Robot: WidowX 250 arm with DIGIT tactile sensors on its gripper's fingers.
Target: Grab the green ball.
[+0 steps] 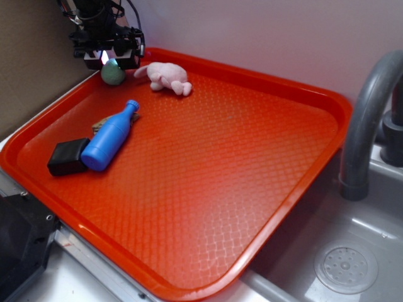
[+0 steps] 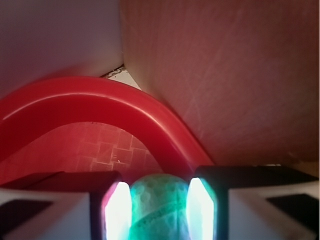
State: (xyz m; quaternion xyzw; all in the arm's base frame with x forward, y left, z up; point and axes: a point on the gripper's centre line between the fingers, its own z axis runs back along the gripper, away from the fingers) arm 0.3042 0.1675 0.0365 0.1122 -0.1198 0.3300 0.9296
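A red tray (image 1: 252, 189) sits beside a grey sink (image 1: 352, 264) with a curved tap (image 1: 365, 113). At the tray's far left corner the gripper (image 1: 111, 60) hangs over the green ball (image 1: 113, 73), its jaws at the ball's top; whether they grip it is unclear. A pink plush (image 1: 165, 77) lies just right of the ball. Nearer the tray's left edge, a blue bottle (image 1: 112, 137) lies on its side, touching a black block (image 1: 68, 157).

Mint ball (image 1: 113, 73), red (waffled) tray (image 1: 252, 170)
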